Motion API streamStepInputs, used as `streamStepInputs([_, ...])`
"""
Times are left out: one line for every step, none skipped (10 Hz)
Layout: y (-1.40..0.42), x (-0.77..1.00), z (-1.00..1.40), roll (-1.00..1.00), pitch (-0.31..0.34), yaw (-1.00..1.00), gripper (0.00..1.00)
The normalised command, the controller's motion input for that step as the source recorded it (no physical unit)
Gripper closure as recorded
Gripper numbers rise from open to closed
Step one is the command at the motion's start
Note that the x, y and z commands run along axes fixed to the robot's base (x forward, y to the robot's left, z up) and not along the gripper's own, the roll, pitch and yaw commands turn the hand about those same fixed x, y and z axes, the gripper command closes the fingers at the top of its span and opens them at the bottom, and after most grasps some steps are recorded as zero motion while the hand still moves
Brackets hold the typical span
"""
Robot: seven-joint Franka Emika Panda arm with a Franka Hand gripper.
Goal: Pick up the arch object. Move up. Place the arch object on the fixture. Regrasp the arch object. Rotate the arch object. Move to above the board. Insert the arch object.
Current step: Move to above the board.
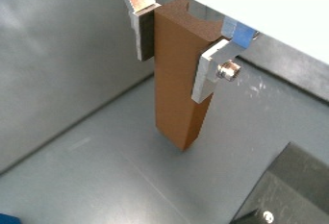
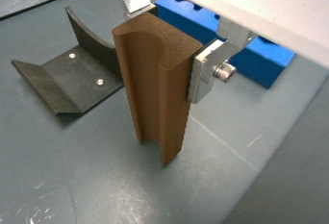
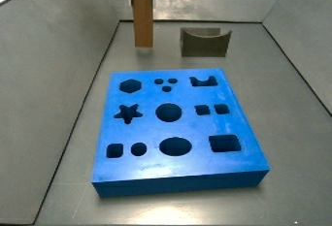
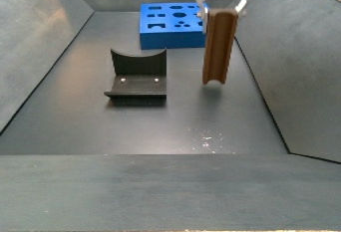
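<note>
The gripper [image 2: 167, 37] jaws are clenched on the upper end of the arch object [image 2: 157, 88], its silver fingers [image 1: 210, 69] pressed flat to opposite faces, and the orange-brown bar hangs upright below them. In both side views the bar [image 4: 220, 45] stands vertical with its lower end at or just above the grey floor [image 4: 200, 116]; whether it touches is hard to tell from these angles.

Judged by its looks, the piece is a stiff, solid block that will neither bend nor crush. Its smooth faces could slip or swing if held only near one end, so the flat side faces nearer mid-length look the surer hold for the regrasp.

The fixture [image 4: 138, 76], a dark scooped block with raised ends, sits near the bar on the floor, apart from it, and its cradle holds nothing.

Further out lies the board [image 3: 177, 123], a thick blue slab well apart from the bar, towards the opposite end of the floor. Every cutout visible in it, star, hexagon, circles, squares and the arch-shaped one, is vacant.
</note>
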Motion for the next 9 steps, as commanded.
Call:
streamStepInputs([0.03, 0.0, 1.0, 0.13, 0.227, 0.09, 1.0])
streamStepInputs([0.03, 0.0, 1.0, 0.13, 0.168, 0.07, 1.0])
streamStepInputs([0.03, 0.0, 1.0, 0.13, 0.127, 0.06, 1.0])
streamStepInputs([0.02, 0.0, 1.0, 0.13, 0.103, 0.05, 1.0])
streamStepInputs([0.02, 0.0, 1.0, 0.12, 0.092, 0.04, 1.0])
streamStepInputs([0.02, 0.01, 1.0, 0.11, 0.089, 0.04, 1.0])
streamStepInputs([0.01, 0.01, 1.0, 0.11, 0.086, 0.04, 1.0])
streamStepInputs([0.01, 0.01, 0.86, 0.11, 0.082, 0.04, 1.0])
streamStepInputs([0.0, 0.01, 0.75, 0.11, 0.082, 0.04, 1.0])
